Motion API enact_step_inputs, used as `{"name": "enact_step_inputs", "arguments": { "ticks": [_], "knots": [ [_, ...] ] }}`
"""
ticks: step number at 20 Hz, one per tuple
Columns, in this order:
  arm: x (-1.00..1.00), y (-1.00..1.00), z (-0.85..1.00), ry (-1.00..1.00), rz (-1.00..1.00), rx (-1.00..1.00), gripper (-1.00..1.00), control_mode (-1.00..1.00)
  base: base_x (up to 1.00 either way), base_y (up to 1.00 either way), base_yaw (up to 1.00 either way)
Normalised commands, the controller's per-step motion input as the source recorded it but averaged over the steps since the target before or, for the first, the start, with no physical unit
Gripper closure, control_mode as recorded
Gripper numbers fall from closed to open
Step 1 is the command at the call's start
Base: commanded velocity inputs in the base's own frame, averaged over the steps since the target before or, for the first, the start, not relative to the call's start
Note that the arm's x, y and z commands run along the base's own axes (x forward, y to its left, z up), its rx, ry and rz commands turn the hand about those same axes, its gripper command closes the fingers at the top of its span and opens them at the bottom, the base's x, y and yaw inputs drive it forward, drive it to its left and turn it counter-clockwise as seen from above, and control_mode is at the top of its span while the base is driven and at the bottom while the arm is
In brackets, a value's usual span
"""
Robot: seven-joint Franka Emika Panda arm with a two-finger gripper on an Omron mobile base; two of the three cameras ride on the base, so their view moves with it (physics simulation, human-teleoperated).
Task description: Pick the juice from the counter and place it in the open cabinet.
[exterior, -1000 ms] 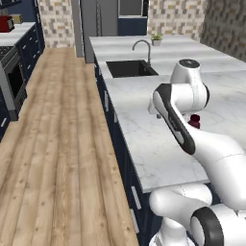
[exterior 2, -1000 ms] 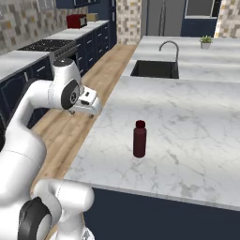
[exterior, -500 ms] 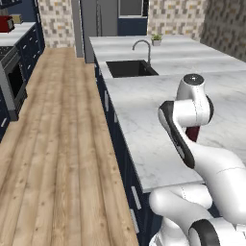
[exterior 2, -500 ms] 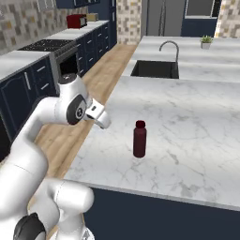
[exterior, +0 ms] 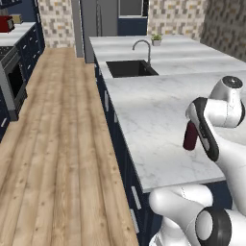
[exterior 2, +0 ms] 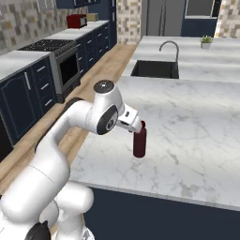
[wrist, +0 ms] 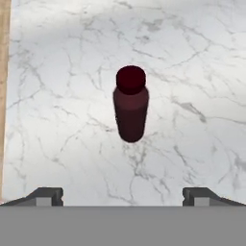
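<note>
Juice: slim maroon bottle, cylindrical body, narrower neck, rounded dark-red cap; surface smooth and matte. Upright on the counter, near its front edge, well apart from the sink.
Counter: broad white marble slab with fine grey veining, flat and polished; navy base below with silver handles on the aisle side.
Sink: rectangular black inset basin, far end of the counter.
Tap: curved chrome spout, behind the basin.
Potted plant: small, green, in a pale pot, at the far end of the marble beyond the tap.
End effector: released; two dark finger tips spread wide at the bottom of the hand view, bottle centred between and beyond them, no contact with either. In the right base view the white wrist sits just beside the bottle's neck on the aisle side.
Arm: white glossy shell, dark joints, bent low over the counter's front edge.
Floor: light wood planks, lengthwise grain.
Range: dark oven front set in navy cabinetry along the wall.
Toaster: red, boxy, on the wall-side marble top.
</note>
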Motion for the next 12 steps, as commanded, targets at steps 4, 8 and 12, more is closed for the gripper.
{"name": "enact_step_inputs", "arguments": {
  "ticks": [4,8,12],
  "knots": [
    [0.26,-0.81,0.05,0.0,0.28,0.03,-1.0,-1.0,0.0,0.0,0.0],
    [0.28,-0.49,-0.01,-0.13,0.27,0.02,-1.0,-1.0,0.0,0.0,0.0],
    [0.3,-0.21,-0.12,-0.18,0.08,0.02,-1.0,-1.0,0.0,0.0,0.0]
  ]
}}
